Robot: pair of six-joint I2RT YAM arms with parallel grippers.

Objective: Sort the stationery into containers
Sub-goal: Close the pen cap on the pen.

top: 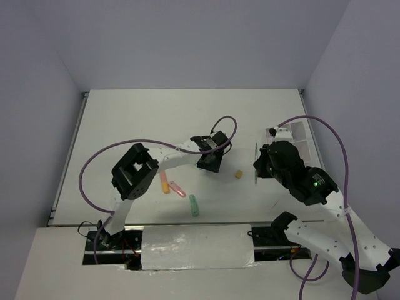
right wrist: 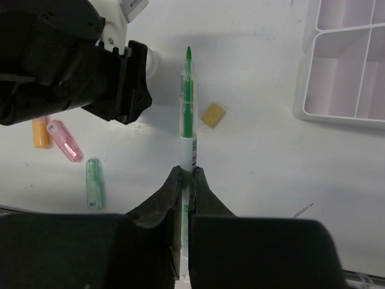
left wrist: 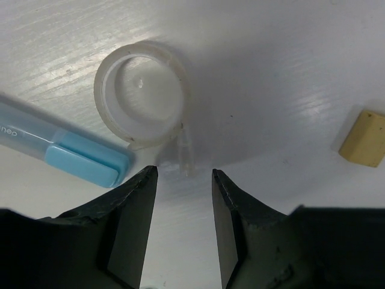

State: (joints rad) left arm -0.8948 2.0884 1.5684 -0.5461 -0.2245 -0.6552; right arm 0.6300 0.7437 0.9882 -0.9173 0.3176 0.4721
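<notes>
The left gripper point(left wrist: 183, 174) hangs with its fingers spread just short of the clear tape ring point(left wrist: 141, 96). The ring lies flat, left of the tan eraser point(left wrist: 364, 138), with a blue marker point(left wrist: 60, 147) farther left. The right gripper point(right wrist: 187, 174) pinches a green pen point(right wrist: 188, 108) near the eraser. The white tray point(right wrist: 304, 90) sits well right of the eraser.

A green pen point(right wrist: 188, 102), tan eraser point(right wrist: 213, 114), clear tape ring point(left wrist: 103, 96), blue marker point(left wrist: 72, 153), pink marker point(right wrist: 65, 140), orange marker point(right wrist: 40, 132), pale green marker point(right wrist: 94, 183), white tray point(right wrist: 337, 115)
</notes>
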